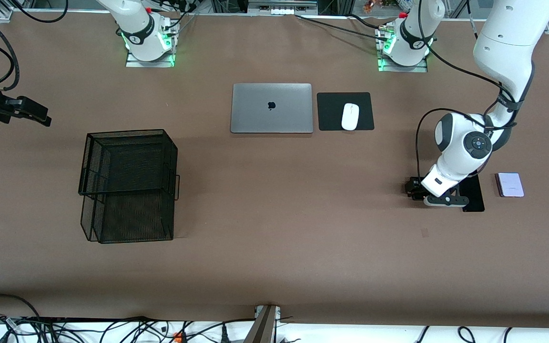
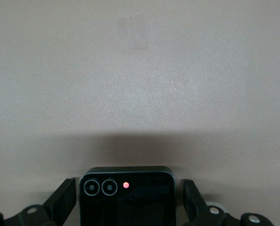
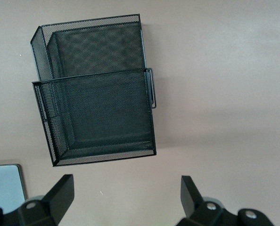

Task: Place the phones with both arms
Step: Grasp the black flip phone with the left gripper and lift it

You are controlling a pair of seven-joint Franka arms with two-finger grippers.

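Observation:
The small squarish black phone (image 2: pixel 128 197) lies flat on the table between the fingers of my left gripper (image 2: pixel 128 205), with a gap on each side. The gripper is open and low at the table (image 1: pixel 415 187), and it hides most of that phone in the front view. The long slim black slab (image 1: pixel 474 193) lies right beside it, partly under the left wrist. The pale lavender phone (image 1: pixel 510 185) lies beside the slab, toward the left arm's end of the table. My right gripper (image 1: pixel 41 116) is open and empty (image 3: pixel 126 195), up in the air at the right arm's end.
A black wire-mesh basket (image 1: pixel 131 132) stands toward the right arm's end and also shows in the right wrist view (image 3: pixel 97 89). A shut silver laptop (image 1: pixel 271 108) and a white mouse (image 1: pixel 350 116) on a black pad (image 1: pixel 331 112) lie near the arms' bases.

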